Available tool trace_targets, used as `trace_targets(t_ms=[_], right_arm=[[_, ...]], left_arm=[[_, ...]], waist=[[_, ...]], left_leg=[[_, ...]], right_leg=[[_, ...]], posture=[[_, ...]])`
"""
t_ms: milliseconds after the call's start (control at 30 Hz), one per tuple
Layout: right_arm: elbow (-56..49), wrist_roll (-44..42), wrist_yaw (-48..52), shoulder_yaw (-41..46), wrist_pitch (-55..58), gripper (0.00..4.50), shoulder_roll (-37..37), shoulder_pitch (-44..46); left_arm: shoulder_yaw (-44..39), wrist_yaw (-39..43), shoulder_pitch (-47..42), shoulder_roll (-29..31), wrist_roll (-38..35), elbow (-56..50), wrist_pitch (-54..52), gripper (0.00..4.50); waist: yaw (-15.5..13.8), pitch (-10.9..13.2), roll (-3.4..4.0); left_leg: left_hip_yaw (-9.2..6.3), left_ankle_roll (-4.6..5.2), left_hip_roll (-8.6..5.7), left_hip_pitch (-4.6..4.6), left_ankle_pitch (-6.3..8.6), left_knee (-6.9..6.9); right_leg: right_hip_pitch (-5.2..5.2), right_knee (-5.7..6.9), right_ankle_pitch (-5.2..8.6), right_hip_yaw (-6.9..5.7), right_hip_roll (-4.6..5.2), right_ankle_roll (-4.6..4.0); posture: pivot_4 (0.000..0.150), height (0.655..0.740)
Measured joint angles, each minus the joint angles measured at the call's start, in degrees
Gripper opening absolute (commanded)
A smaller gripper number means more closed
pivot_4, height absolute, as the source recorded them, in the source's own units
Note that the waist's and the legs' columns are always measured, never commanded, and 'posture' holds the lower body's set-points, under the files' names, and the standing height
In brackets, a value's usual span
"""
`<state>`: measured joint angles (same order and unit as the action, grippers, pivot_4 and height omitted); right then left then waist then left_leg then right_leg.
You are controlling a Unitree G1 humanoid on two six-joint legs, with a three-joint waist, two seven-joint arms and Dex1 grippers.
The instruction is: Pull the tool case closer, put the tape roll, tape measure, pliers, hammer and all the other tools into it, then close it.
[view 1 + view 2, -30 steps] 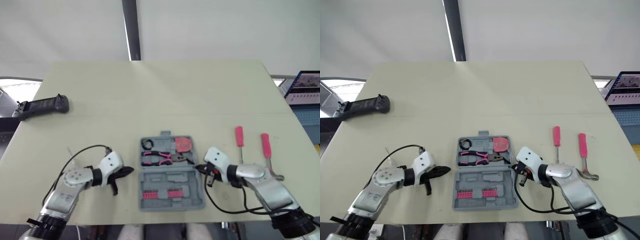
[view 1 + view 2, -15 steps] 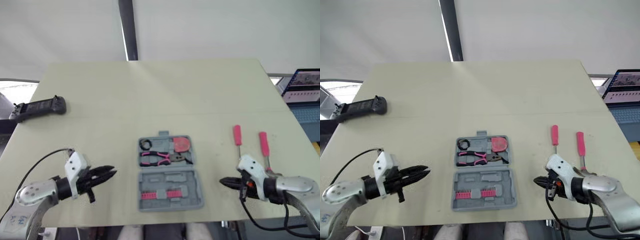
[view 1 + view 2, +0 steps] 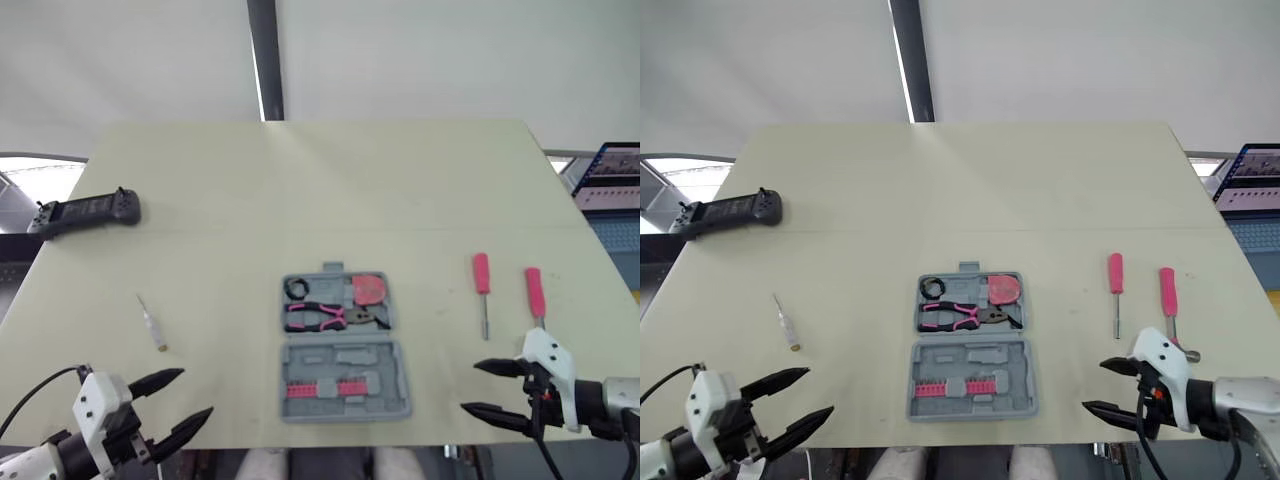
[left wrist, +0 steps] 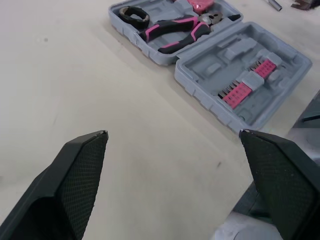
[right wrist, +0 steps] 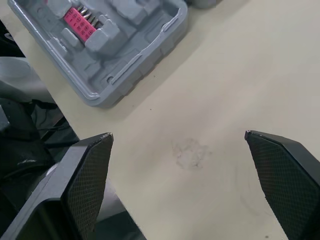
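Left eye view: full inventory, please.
tool case: 1, grey, open, table centre-front
pliers: 1, pink-black, case's far half
tape roll: 1, black, case's far-left
tape measure: 1, pink, case's far-right
bit holders: 2, pink, case's near half
screwdriver: 1, pink-handled, right of case
hammer: 1, pink-handled, right of screwdriver
small screwdriver: 1, pale, left of case
controller: 1, black, far-left edge
laptop: 1, dark, off right edge
left tool: 1, black, open, front-left
right tool: 1, black, open, front-right
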<state>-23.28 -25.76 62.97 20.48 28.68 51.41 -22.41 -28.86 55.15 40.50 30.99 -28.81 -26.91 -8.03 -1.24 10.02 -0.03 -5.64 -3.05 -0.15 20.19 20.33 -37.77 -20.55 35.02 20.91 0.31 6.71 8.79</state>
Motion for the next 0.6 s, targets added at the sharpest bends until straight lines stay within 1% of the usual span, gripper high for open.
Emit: trace_targets(t_ms=[133,267,600], right_arm=[[1.25,0.82,0.98,1.05,-6.01,4.46,-0.82,-2.24],[3.15,-0.25,2.38,3.6,-13.46,4.46,-5.37,-2.65],[6.58,0.18,4.01,3.41,-21.33,4.46,-5.86,-2.78]], left_arm=[[-1.02,1.29,1.1,-0.62,0.03,0.77,3.5,4.5],[-2.0,3.63,1.26,-0.62,-0.29,1.75,6.68,4.5],[-1.91,8.24,0.07,-2.16,-2.39,5.24,13.8,4.5]], waist=[[-0.19,0.0,0.0],[-0.05,0.02,-0.04],[0.09,0.03,-0.02]], left_leg=[[0.02,0.05,-0.01,0.01,0.03,0.0],[0.02,0.05,0.0,-0.02,0.03,0.0],[0.05,0.05,0.01,-0.05,0.03,0.0]], right_leg=[[0.01,-0.05,0.0,0.02,0.01,0.0],[0.08,-0.04,0.0,0.02,0.0,0.0],[0.08,-0.04,0.0,0.04,-0.01,0.01]], posture=[[0.15,0.74],[0.15,0.74],[0.15,0.74]])
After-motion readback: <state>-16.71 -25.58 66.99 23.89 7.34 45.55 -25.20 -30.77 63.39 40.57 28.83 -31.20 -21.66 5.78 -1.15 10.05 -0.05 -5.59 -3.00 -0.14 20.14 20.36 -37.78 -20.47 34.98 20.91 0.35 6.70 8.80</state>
